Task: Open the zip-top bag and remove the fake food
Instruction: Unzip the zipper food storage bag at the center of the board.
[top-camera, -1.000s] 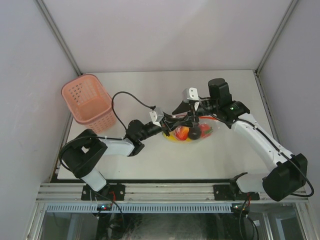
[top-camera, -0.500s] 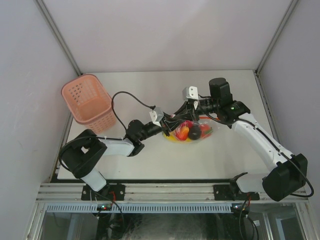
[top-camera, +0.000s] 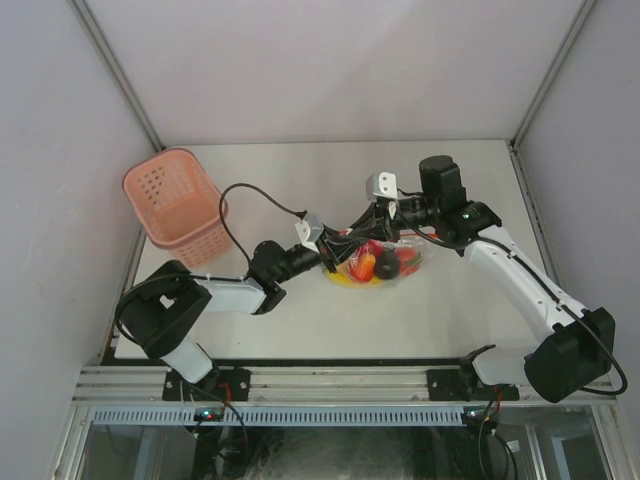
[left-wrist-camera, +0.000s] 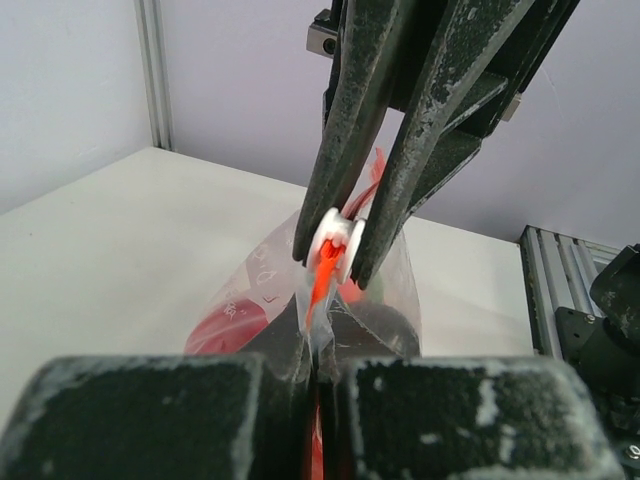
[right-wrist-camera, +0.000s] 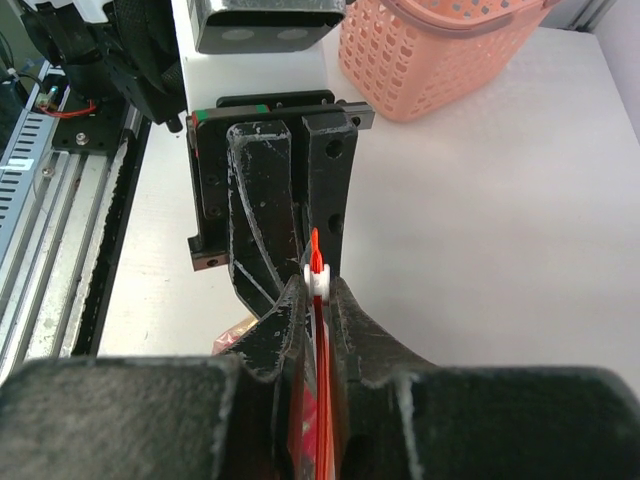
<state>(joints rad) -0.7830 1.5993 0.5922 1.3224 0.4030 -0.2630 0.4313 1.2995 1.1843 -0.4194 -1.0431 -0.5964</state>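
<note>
My left gripper (left-wrist-camera: 318, 350) has slid back a hair, clamped tight on the bag (top-camera: 395, 272) edge; right gripper (right-wrist-camera: 318, 300) pinches the white slider (left-wrist-camera: 335, 245). Bag's on the worktop (top-camera: 300, 330), food (top-camera: 366, 266) still inside, so I reckon the zip's just starting.

White table (top-camera: 300, 180), pale lilac walls (top-camera: 330, 60)

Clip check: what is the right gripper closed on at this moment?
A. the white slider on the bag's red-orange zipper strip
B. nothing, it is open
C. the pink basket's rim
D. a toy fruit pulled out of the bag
A: in the left wrist view the right gripper pinches the white slider on the zip-top bag; the pink basket stands apart at the table's left.
</note>
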